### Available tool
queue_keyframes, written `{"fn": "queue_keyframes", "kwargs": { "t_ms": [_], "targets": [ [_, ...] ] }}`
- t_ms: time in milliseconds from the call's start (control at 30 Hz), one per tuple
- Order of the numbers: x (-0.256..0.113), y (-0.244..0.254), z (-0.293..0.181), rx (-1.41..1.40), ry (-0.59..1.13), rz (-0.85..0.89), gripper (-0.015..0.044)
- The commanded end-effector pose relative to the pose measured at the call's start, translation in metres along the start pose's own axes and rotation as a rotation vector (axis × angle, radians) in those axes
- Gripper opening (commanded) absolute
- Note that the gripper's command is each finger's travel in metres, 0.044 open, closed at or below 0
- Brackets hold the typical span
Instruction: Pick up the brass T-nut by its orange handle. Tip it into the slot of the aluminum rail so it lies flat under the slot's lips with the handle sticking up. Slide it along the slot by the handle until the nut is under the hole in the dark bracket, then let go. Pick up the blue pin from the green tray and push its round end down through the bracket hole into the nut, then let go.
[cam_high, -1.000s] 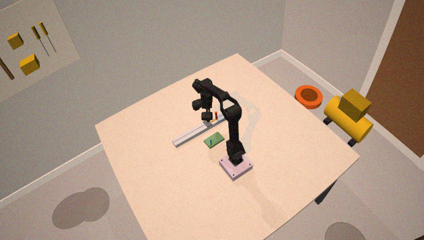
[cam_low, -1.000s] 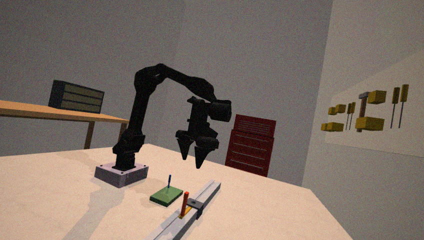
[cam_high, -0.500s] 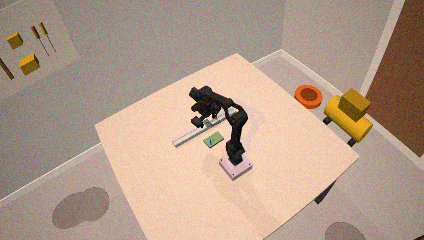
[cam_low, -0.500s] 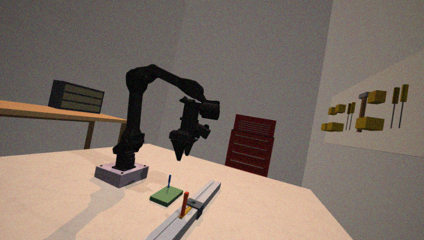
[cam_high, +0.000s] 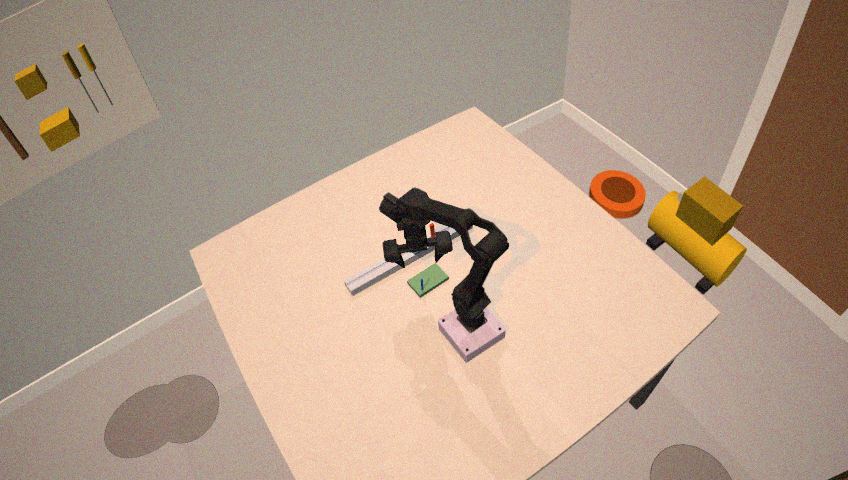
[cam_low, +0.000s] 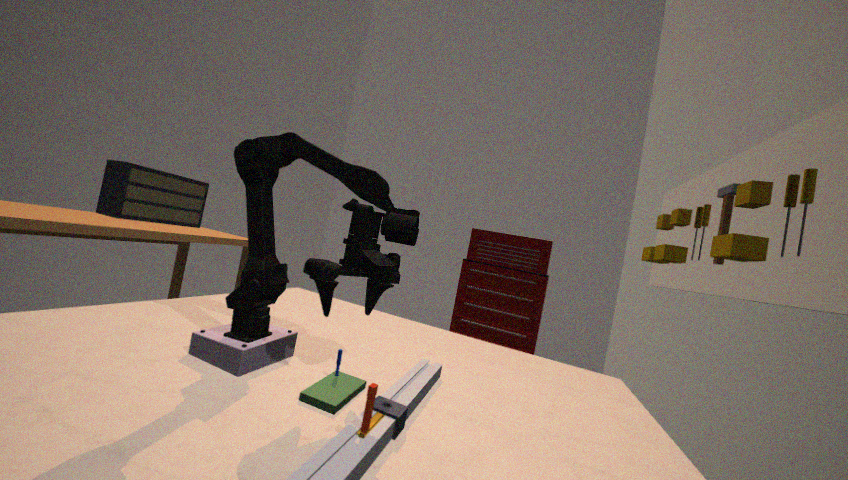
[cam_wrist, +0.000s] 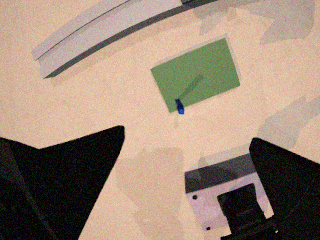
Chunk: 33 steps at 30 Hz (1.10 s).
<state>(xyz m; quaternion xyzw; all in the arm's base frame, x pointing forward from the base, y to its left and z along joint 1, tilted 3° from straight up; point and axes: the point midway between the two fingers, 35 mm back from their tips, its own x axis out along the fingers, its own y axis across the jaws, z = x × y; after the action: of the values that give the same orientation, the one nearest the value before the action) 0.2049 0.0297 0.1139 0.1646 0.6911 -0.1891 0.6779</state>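
One dark bracket (cam_low: 389, 406) is shown whole only in the exterior view; one blue pin (cam_high: 421, 284) (cam_low: 338, 362) (cam_wrist: 180, 106) is seen in all three; the claw (cam_high: 420, 262) (cam_low: 347, 314) (cam_wrist: 188, 138) is spread, nothing held.

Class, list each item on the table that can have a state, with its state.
gripper: open, empty, raised
orange handle: upright
brass T-nut: in the rail's slot
blue pin: standing in green tray
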Motion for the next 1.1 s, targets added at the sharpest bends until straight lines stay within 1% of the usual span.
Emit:
{"fn": "queue_keyframes", "kwargs": {
  "t_ms": [0,67,300,367,567,1067],
  "targets": [
    [0.003,0.000,-0.003,0.026,0.006,0.000,0.0440],
    [0.007,0.000,-0.003,0.026,0.006,0.000,0.0440],
    [0.053,0.000,-0.003,0.026,0.006,0.000,0.0440],
    [0.062,0.001,-0.004,0.026,0.006,0.000,0.0440],
    [0.065,0.002,-0.004,0.026,0.006,0.000,0.0440],
    [0.090,0.003,-0.004,0.026,0.006,0.000,0.0440]
  ]
}}
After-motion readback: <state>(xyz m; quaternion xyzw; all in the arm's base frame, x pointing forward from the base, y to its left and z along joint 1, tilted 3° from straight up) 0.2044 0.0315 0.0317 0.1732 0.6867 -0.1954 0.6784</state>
